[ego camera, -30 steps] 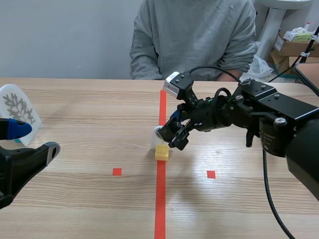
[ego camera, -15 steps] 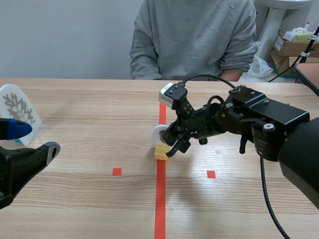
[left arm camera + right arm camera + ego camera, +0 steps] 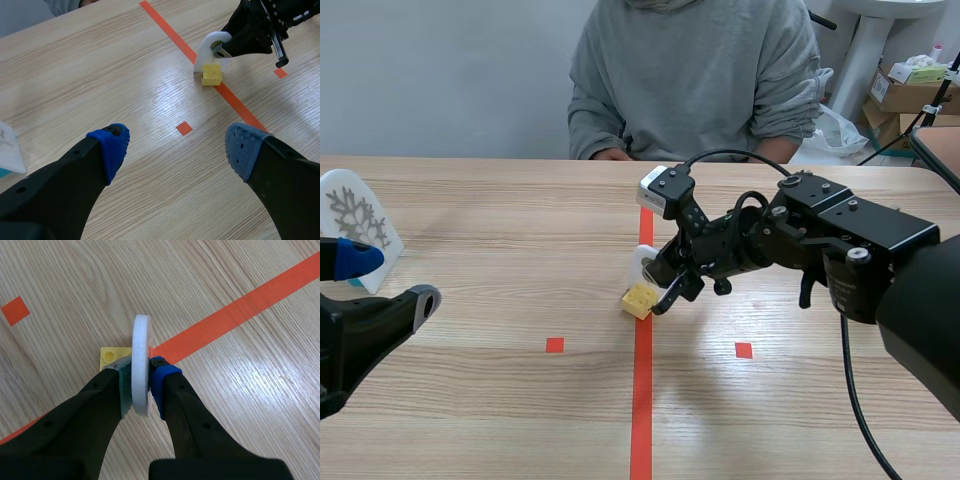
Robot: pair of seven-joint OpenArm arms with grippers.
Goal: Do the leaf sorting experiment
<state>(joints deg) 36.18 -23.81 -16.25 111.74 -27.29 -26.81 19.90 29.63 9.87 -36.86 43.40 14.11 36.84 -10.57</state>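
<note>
Seems early in the sorting, with nothing visibly filed yet. Clenches the right gripper (image 3: 141, 377) on a white plaque (image 3: 141, 340), gripped on edge by both faces near the middle of the table (image 3: 470, 400), on the tape line (image 3: 642, 400). Has a tilted yellow block (image 3: 639, 299) at the plaque's lower edge; cannot tell whether joined. Holds the left gripper (image 3: 175, 145) released, grasping nothing, near the front left corner. Leaves the placing undone, apparently. Shows a leaf-patterned plaque (image 3: 355, 215) at the left edge and a person (image 3: 695, 70) at the far edge. Counts the block as the likeliest snag.
</note>
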